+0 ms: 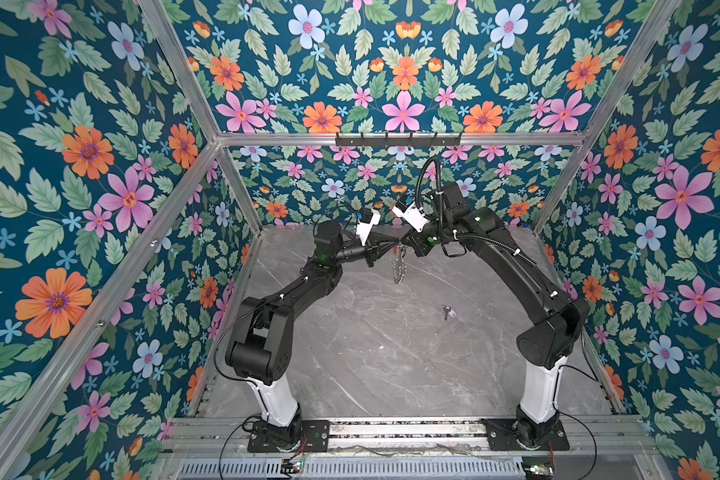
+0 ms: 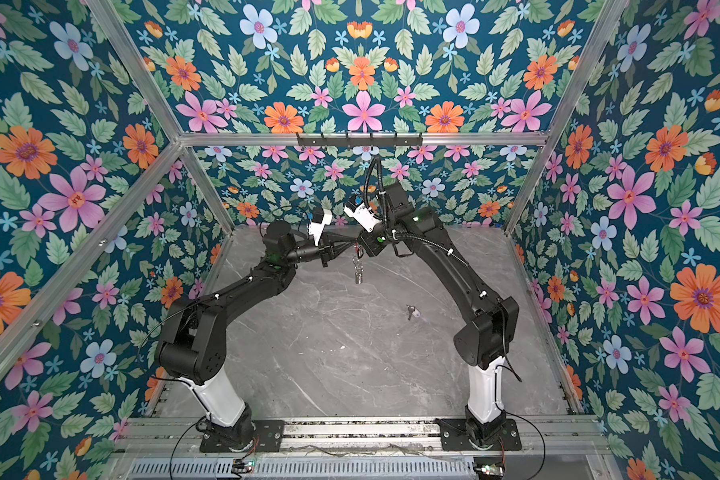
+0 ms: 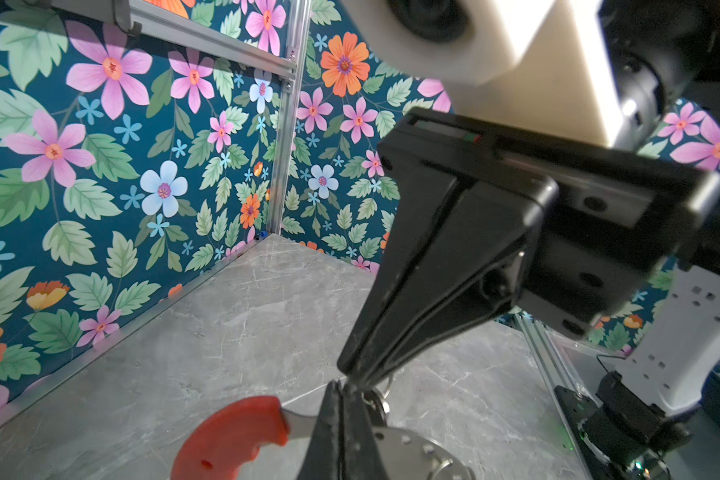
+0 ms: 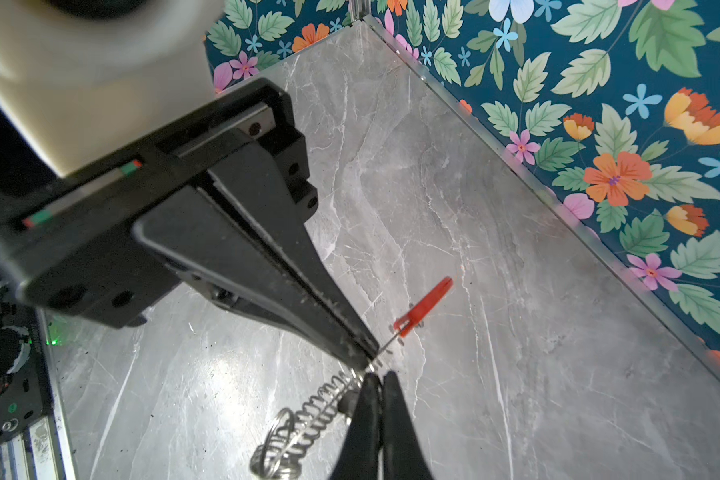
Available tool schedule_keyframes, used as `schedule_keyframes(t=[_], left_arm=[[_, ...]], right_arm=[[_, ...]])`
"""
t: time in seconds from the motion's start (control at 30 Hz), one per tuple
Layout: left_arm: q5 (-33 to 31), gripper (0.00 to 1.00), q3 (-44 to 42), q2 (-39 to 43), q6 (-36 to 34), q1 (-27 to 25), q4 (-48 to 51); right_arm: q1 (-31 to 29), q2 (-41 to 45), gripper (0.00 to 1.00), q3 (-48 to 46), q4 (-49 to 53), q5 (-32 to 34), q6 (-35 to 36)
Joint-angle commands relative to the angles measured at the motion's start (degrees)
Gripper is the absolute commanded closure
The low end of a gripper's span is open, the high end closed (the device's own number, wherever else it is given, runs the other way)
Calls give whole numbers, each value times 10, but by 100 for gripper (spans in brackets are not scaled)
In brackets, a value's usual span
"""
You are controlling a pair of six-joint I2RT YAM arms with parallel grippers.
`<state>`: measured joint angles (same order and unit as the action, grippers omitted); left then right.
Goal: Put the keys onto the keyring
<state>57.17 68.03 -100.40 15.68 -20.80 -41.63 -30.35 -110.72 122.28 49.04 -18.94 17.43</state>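
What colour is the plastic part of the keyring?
Red. The plastic section shows best in the left wrist view.

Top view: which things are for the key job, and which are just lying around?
For the job: keyring, held by left end effector and right end effector; silver key with lavender tag.
Just there: black hook rail.

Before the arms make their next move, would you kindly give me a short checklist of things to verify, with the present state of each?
1. Grip of the left gripper on the keyring: ok, shut on its wire.
2. Grip of the right gripper on the keyring: ok, shut.
3. The keyring hangs clear of the table: ok.
4. The key is threaded on the keyring: not ok; it lies on the table, held by neither gripper.
5. The loop's opening is free for threading: cannot tell.
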Motion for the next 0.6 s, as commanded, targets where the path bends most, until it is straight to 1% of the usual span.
schedule_keyframes(t=[0.0, 0.1, 0.2, 0.23, 0.3, 0.37, 0.43, 0.53, 0.57], left_arm=[[-62, 100, -25, 14, 53, 0, -97], [-86, 100, -49, 15, 96, -1, -163], [-93, 100, -59, 5, 137, -1, -217], [-97, 100, -61, 2, 147, -1, -229], [-98, 100, -66, -2, 163, -1, -252], [-100, 100, -69, -6, 168, -1, -266], [-100, 100, -69, -8, 173, -1, -270], [-98, 100, -70, -8, 188, -1, -288], [-97, 100, -69, -9, 192, -1, -292]], right_arm=[[-2, 11, 100, -7, -36, -7, -25], [-2, 11, 100, -14, -46, 3, -46], [-1, 8, 99, -17, -48, 1, -63], [1, 8, 96, -16, -50, 1, -71], [4, 8, 83, -14, -53, -8, -95], [7, 11, 78, -15, -59, -28, -112], [10, 13, 68, -17, -65, -43, -129], [17, 19, 63, -28, -81, -59, -154], [20, 21, 63, -30, -85, -64, -161]])
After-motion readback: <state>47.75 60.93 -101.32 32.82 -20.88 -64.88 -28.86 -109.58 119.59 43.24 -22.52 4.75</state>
